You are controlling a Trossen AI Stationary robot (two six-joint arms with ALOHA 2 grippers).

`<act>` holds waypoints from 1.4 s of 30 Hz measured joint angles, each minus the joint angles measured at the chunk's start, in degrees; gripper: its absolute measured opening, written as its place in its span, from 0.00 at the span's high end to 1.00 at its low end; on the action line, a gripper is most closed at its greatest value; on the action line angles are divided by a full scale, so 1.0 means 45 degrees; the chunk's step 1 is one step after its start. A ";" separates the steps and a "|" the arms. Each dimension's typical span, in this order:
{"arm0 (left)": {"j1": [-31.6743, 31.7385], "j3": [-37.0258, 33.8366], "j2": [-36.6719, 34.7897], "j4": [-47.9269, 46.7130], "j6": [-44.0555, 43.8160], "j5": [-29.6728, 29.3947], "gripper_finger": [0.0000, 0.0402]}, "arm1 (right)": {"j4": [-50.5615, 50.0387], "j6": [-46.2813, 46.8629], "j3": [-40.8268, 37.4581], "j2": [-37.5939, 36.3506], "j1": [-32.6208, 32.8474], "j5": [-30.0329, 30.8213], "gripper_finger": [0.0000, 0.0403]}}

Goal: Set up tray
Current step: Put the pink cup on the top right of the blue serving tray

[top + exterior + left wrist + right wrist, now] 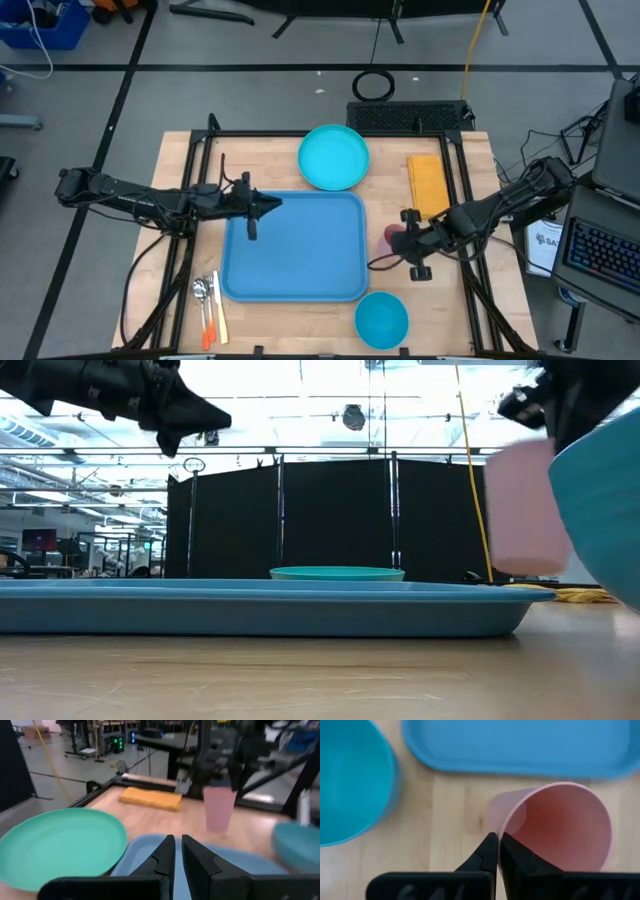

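Tray (295,248) flat on table, nothing on it. My right gripper (497,851) pinches pink cup (555,827) rim beside tray. My left gripper (268,206) nearly closed, empty, above tray.

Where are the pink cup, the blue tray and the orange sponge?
pink cup (560,827): right wrist view, inner wall.
tray (300,245): high view, bare floor.
orange sponge (428,183): high view, top face.

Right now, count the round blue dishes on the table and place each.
2. The cyan plate lies just beyond the tray's far edge; the small blue bowl sits off the tray's near right corner. None seems hidden.
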 joint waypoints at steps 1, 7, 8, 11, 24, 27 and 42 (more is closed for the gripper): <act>0.0000 0.0000 0.0000 0.0140 -0.0080 0.0073 0.91 | 0.0102 -0.0353 0.0114 0.0000 -0.0056 -0.0046 1.00; 0.0000 0.0005 0.0000 0.0298 0.1489 0.2199 0.91 | 0.1430 -0.1906 0.0287 0.0000 -0.0774 -0.0795 1.00; 0.0000 0.0005 0.0000 0.0333 0.1917 0.2800 0.91 | 0.1663 -0.2076 0.0287 0.0028 -0.0928 -0.1050 1.00; -0.0005 0.0005 0.0005 0.0752 0.2574 0.4136 0.91 | 0.2433 -0.2656 0.0292 0.0290 -0.1472 -0.1821 1.00; 0.0335 0.3926 0.1570 -0.5629 0.3840 0.6389 0.91 | 0.3706 -0.5563 0.1747 0.2620 -0.2828 -0.3947 1.00; 0.0330 0.4958 0.2496 -0.6321 0.4457 0.7118 0.91 | 0.3608 -0.6075 0.2557 0.3162 -0.2988 -0.4251 1.00; -0.0576 0.7960 0.5577 -0.8239 0.6195 0.5504 0.87 | 0.4928 -0.7149 0.3717 0.5030 -0.3879 -0.7333 1.00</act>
